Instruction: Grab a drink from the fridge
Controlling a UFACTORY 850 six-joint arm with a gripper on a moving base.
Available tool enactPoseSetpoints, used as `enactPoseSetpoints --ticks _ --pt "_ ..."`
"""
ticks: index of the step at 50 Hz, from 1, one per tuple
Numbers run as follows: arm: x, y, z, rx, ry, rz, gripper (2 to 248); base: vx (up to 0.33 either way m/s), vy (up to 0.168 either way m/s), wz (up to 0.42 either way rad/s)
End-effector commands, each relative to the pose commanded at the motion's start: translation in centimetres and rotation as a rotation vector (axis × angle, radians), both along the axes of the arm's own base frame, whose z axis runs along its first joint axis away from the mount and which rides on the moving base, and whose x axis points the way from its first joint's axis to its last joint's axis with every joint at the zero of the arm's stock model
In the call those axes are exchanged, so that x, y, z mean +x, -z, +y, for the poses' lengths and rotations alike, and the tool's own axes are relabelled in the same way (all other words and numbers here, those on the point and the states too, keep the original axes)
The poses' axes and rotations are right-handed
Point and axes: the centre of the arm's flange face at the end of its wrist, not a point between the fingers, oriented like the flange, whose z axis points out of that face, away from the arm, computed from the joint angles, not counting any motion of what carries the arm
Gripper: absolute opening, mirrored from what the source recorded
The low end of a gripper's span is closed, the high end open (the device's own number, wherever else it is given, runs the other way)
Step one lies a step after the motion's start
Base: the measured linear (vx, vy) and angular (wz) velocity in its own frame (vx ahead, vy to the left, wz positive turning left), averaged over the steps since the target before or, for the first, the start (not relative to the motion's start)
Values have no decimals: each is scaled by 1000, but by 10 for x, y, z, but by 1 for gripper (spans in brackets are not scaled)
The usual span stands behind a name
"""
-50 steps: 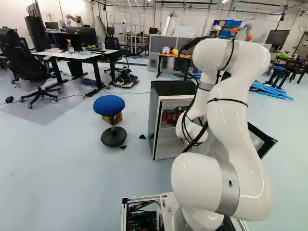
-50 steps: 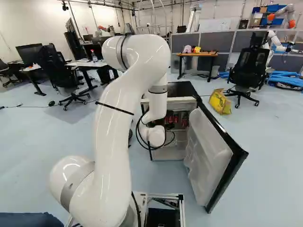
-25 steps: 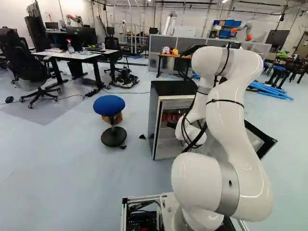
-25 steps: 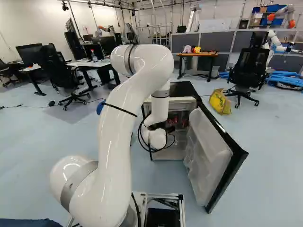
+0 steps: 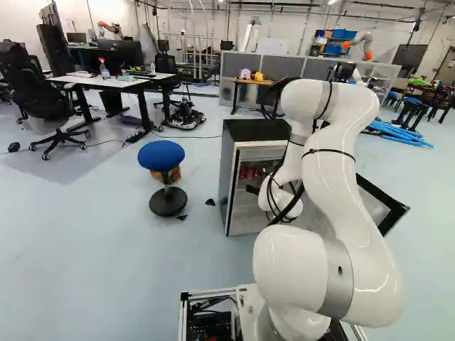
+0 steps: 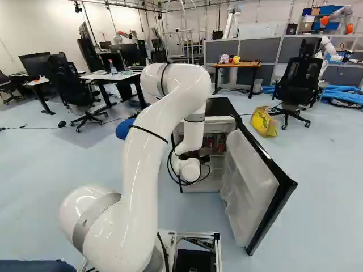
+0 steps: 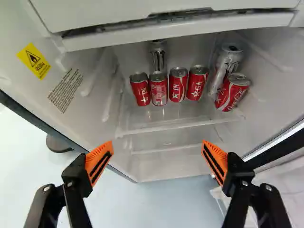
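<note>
Pincer (image 7: 158, 147) spreads wide and holds nothing, facing the red soda cans (image 7: 178, 84) on a shelf (image 7: 161, 118) inside the fridge (image 5: 252, 129). Its door (image 6: 249, 181) is open, but grabbing a can and pulling it out look left to do. One silver can (image 7: 158, 59) is partly hidden, and the arm (image 6: 142, 181) covers some of the fridge.

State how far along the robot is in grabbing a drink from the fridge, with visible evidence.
Done: the fridge door stands open.
In hand: apparently the approach; the open, empty jaws face the red soda cans on the shelf.
Left: gripping one and taking it out.
</note>
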Motion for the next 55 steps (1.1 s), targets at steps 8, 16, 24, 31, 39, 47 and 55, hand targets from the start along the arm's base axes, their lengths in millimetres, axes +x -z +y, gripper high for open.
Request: enactPoseSetpoints --ticks 8,16,24,31,39,47,55 --pt "2 10 -3 3 5 1 247 0 0 0" --pt "3 21 -5 6 9 2 247 0 0 0" --pt "5 32 -7 8 11 7 247 0 0 0" --pt "7 33 -7 8 10 6 247 0 0 0" --pt "9 34 -8 7 9 3 247 0 0 0" --pt "14 35 -8 4 6 -7 247 0 0 0" --pt "23 36 -9 -3 7 -32 247 0 0 0"
